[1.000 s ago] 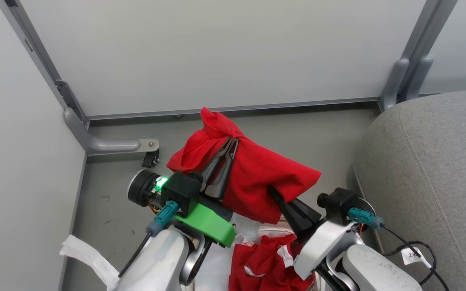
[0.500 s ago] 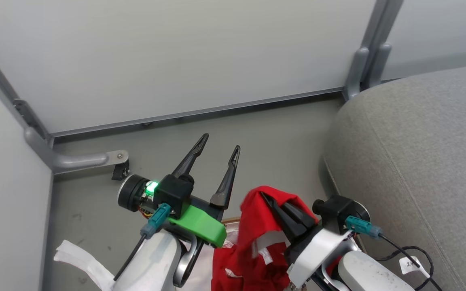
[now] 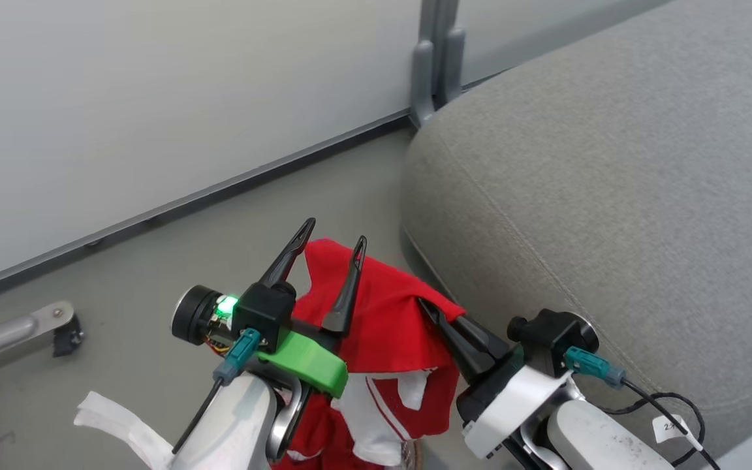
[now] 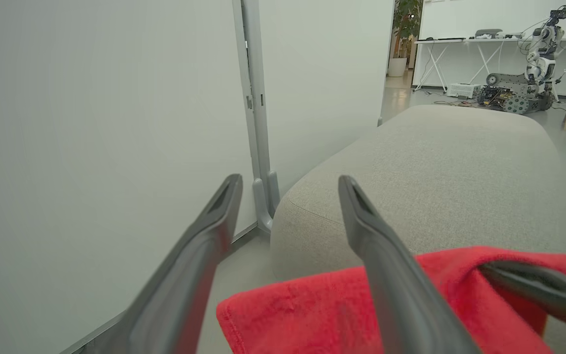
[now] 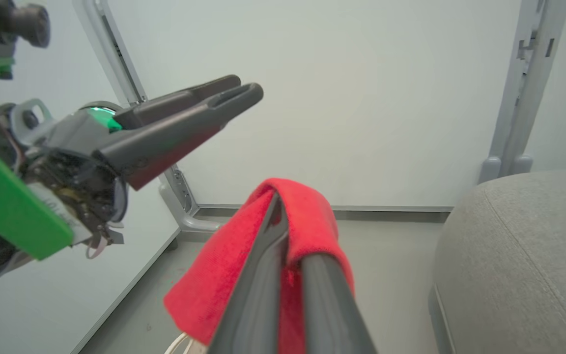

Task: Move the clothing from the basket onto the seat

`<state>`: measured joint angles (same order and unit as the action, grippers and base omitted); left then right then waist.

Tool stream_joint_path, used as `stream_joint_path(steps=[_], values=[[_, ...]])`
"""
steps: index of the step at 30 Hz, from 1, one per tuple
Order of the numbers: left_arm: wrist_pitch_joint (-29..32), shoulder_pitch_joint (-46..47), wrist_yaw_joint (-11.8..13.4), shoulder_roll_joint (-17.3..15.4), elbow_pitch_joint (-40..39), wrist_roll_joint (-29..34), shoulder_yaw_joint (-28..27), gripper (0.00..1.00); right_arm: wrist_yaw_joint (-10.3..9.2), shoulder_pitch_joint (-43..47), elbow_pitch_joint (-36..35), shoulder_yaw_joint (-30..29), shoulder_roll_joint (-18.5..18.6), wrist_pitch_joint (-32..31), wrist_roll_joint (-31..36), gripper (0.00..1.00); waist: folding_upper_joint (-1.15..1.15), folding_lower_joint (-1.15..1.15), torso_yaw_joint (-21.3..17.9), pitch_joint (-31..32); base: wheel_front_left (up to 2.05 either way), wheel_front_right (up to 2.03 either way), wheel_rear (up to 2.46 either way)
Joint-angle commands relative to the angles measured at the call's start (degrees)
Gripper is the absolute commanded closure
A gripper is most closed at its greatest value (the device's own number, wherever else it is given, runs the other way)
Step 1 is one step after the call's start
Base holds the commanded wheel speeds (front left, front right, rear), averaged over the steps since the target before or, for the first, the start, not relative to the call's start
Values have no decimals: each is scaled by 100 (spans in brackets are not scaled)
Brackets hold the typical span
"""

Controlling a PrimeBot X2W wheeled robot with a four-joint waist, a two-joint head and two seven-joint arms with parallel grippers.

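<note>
A red garment (image 3: 389, 313) with white trim hangs from my right gripper (image 3: 425, 304), which is shut on its upper fold. In the right wrist view the red cloth (image 5: 307, 216) drapes over the closed right gripper (image 5: 287, 246). My left gripper (image 3: 335, 232) stands open just left of it, with nothing between its fingertips. From the left wrist, the open left gripper (image 4: 289, 182) points toward the grey seat (image 4: 435, 172), and the red garment (image 4: 322, 309) lies low behind its fingers. The seat (image 3: 611, 196) is close on the right. My arms and the cloth hide the basket.
A pale partition wall (image 3: 154, 98) with a grey post (image 3: 438, 59) runs behind the seat. A metal foot bracket (image 3: 17, 333) lies on the grey floor at the left. A white strip (image 3: 121, 424) shows beside my left forearm. Another robot (image 4: 538, 49) stands far off.
My left gripper has opened and let go of the red garment, which now hangs from the right gripper alone. The head camera has swung right, bringing the seat further into the picture.
</note>
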<state>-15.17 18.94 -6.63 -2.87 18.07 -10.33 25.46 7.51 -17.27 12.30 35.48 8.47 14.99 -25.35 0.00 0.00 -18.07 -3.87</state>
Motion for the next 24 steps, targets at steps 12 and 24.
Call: stream_joint_path(steps=[12, 24], values=[[3, 204, -79, -158, -103, 248, -121, 0, -4, -458, -360, -677, 64, 29, 457, 100, 0, 0, -1071, -963, 0, 0, 0], [3, 506, -93, -662, -385, 152, 197, 0, -4, -2620, -80, -2097, 1038, 29, 1319, 100, 0, 0, -607, -2183, 0, 0, 0]])
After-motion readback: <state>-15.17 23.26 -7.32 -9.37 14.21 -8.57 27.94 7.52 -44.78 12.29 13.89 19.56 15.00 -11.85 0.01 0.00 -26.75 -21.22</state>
